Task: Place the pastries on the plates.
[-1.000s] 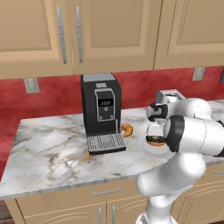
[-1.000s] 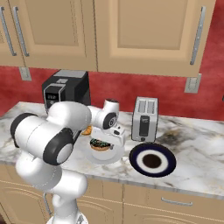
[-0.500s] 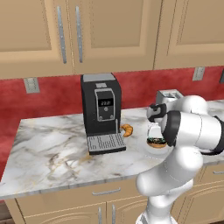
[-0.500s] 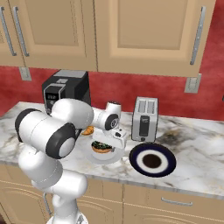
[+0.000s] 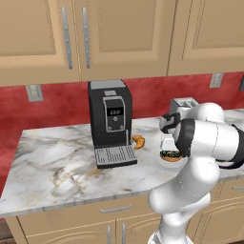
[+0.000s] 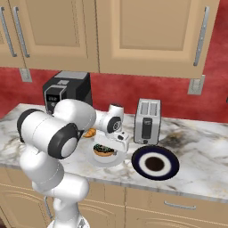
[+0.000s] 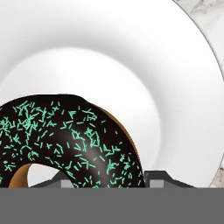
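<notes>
Two fingers (image 7: 159, 177) stand open at the chocolate donut (image 7: 65, 140), just above the white plate (image 7: 175, 65).

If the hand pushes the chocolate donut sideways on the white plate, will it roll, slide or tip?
The chocolate donut seems to lie flat over the white plate, so it should probably slide, not roll. The plate looks glossy and smooth, so it may slip easily. Its icing is shiny and carries green sprinkles; a push could likely smear it.

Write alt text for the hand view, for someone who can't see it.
A chocolate-iced ring donut with green sprinkles sits at the bottom of the view, over a glossy white plate. Marble counter shows at the top right corner.
</notes>
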Tool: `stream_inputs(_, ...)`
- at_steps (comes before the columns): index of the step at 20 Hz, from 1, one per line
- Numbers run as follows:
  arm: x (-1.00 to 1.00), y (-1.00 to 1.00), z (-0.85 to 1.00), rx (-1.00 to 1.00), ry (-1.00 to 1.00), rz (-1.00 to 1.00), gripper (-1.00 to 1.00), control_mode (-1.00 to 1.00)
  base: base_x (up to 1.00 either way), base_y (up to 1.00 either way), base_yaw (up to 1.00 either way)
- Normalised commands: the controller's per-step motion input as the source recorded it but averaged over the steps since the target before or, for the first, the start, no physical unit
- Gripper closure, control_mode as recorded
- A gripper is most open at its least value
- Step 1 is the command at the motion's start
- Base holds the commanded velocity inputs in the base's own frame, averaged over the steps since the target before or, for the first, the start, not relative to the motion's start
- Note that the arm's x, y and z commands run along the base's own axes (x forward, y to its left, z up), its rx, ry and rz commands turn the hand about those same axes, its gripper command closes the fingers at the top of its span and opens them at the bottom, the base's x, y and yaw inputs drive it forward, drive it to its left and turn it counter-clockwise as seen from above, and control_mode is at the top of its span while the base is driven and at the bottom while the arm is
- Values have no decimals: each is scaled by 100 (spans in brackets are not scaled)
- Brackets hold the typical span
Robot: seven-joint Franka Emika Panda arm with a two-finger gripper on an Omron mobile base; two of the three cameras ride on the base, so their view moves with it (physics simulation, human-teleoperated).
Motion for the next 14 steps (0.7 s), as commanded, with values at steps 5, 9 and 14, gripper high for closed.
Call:
stream_inputs(5,0,0,0,0,0,0,-100,-100,0,0,0)
stream_inputs(9,0,-1,0,0,0,0,-100,-100,0,0,0)
stream_inputs(14,0,0,2,0,0,0,-100,-100,0,0,0)
